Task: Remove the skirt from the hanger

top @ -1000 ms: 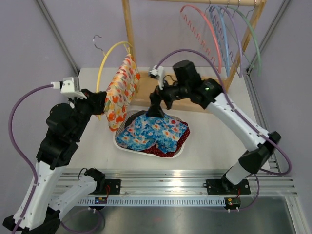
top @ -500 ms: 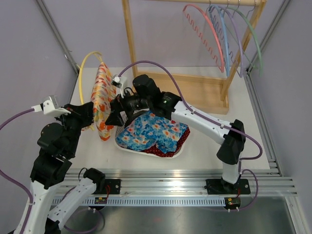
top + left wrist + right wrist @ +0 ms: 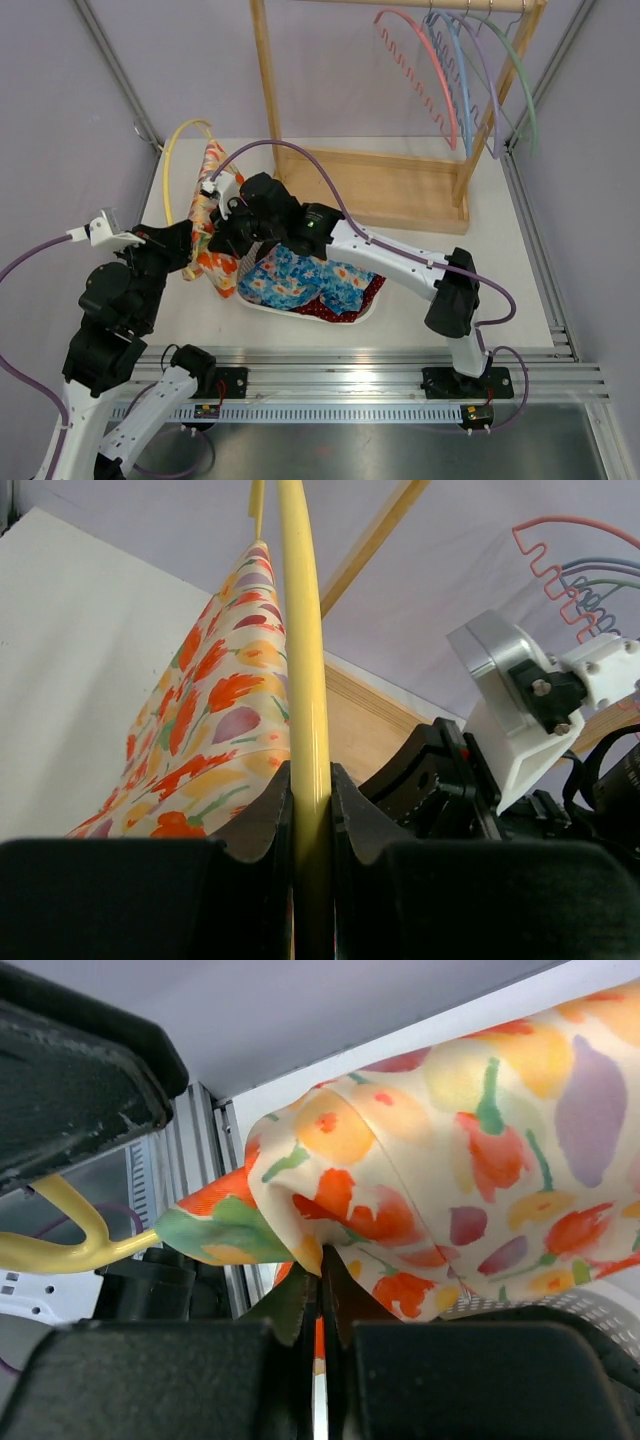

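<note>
"From above, what's new?"
"The right hand [image 3: 226, 240] has swung from the laundry basket [image 3: 300, 308] to the floral skirt [image 3: 218, 270], which hangs on the yellow hanger [image 3: 167, 170] over the bench's [image 3: 490, 220] left side."
"Left wrist?"
"The left hand [image 3: 312, 810] is clamped on the hanger rod."
"Right wrist?"
"Its fingers are closed, pinching skirt fabric. I'd guess it's ready to pull the skirt off."

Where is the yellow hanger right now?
The hanger stands at the table's left side in the top view, clamped in the left gripper, its skirt hanging just left of the basket.
</note>
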